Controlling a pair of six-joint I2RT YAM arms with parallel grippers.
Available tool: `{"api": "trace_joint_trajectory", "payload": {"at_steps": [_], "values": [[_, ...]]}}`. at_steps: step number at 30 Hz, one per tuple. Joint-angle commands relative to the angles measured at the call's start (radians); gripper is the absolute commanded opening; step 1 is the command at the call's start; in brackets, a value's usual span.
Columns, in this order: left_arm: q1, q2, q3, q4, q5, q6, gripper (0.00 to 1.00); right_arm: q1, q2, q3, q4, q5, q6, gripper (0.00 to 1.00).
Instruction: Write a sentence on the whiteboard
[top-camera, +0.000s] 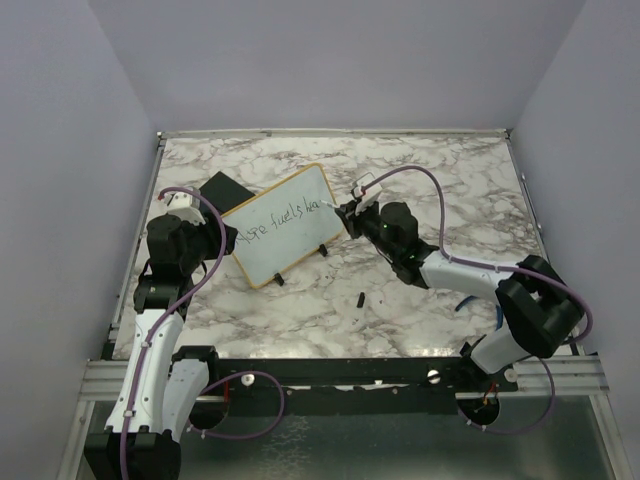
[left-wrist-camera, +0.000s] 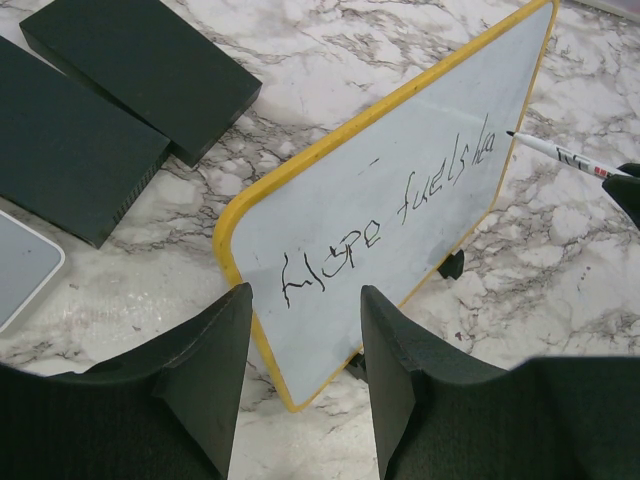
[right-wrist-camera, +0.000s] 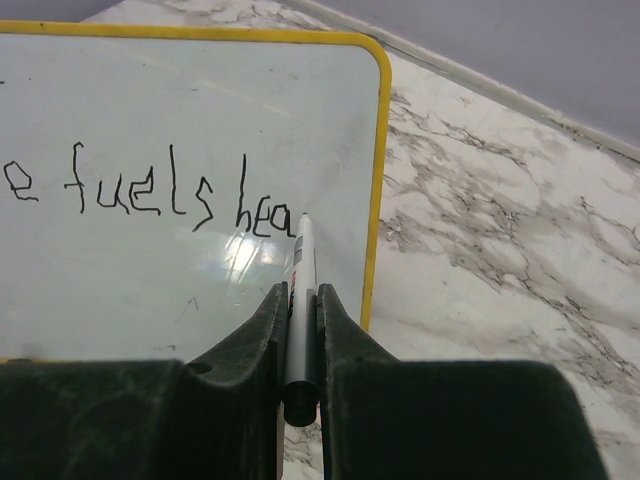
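The marble table (top-camera: 450, 180) carries the whiteboard (top-camera: 290, 248), which stands tilted back on its black feet (left-wrist-camera: 452, 265), its face toward the arms and its long edge running at a slant. Two flat black blocks (left-wrist-camera: 140, 60) (left-wrist-camera: 70, 150) lie side by side just behind the whiteboard's left end.

The left gripper (left-wrist-camera: 305, 310) is at the whiteboard's upper left end. Its fingers (left-wrist-camera: 215, 370) stand apart with nothing between them. The right gripper (right-wrist-camera: 301, 290) is in front of the whiteboard's right end, jaws clamped together on a white marker (right-wrist-camera: 303, 250). The marker's dark tip sits at the whiteboard's surface, just inside its right frame.

The sentence (left-wrist-camera: 410, 200) runs in one thin dark line across the whiteboard and reads "Hope fuels hea", ending right at the marker tip. A small dark piece (top-camera: 359, 299) lies on the marble in front of the whiteboard's right end, well apart from it.
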Motion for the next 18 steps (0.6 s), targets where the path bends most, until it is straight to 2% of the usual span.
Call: {"api": "trace_joint_trajectory", "payload": {"at_steps": [1, 18], "values": [[-0.006, 0.004, -0.007, 0.016, -0.008, 0.001, 0.5, 0.01, 0.022, 0.034, 0.006, -0.03, -0.015, 0.01], [-0.007, 0.008, -0.008, 0.016, -0.005, 0.002, 0.5, 0.013, 0.046, 0.058, 0.006, -0.039, -0.017, 0.01]]}}
